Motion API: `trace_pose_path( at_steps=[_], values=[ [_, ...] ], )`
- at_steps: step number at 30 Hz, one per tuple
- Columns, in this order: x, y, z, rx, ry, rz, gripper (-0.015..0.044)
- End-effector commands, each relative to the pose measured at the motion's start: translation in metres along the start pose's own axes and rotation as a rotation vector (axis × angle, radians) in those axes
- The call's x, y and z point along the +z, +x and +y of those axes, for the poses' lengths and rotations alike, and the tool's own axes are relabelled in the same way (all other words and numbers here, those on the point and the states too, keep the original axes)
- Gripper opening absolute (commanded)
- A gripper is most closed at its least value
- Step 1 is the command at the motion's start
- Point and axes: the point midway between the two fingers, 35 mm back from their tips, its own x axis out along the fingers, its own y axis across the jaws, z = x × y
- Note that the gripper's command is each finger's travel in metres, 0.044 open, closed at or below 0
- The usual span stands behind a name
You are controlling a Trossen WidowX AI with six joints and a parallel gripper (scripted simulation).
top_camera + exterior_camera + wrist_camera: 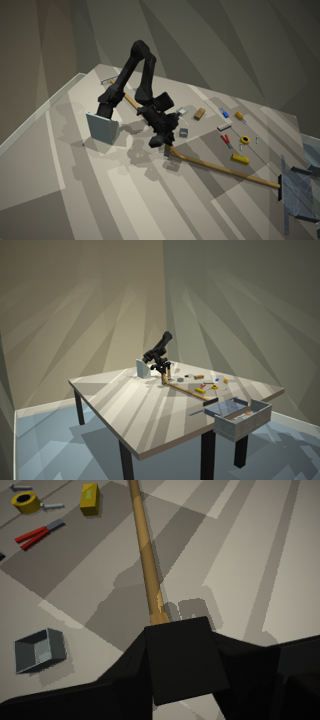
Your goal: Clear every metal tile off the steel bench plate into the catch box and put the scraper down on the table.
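My gripper (168, 142) (163, 371) (165, 631) is shut on the upright grip of the long scraper (217, 167) (188, 392) (145, 555). The scraper's wooden shaft slants down and away to its dark blade (280, 187) (210, 401), which is at the near edge of the steel plate (297, 191) (223, 408), just off it. Whether the blade touches the table is hard to tell. I see no tiles on the plate. In the catch box (224, 429) at the plate's far end lie several pale tiles (239, 416) and an orange tile (248, 413).
A rake (131, 101) lies behind the arm. Left of the gripper are a grey bin (183, 132) (40, 651) and a wooden block (199, 113) (199, 376). Farther out lie red pliers (226, 141) (37, 535), a yellow level (240, 158) (200, 390) (90, 500) and a tape roll (240, 141).
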Motion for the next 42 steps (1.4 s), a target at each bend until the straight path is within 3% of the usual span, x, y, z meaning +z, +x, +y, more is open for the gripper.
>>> trace_pose_path(
  at_steps=[1, 42],
  values=[
    [-0.0016, -0.0058, 0.0023, 0.005, -0.012, -0.014, 0.0],
    [-0.0059, -0.0035, 0.0011, 0.001, -0.001, 0.001, 0.0]
  ],
)
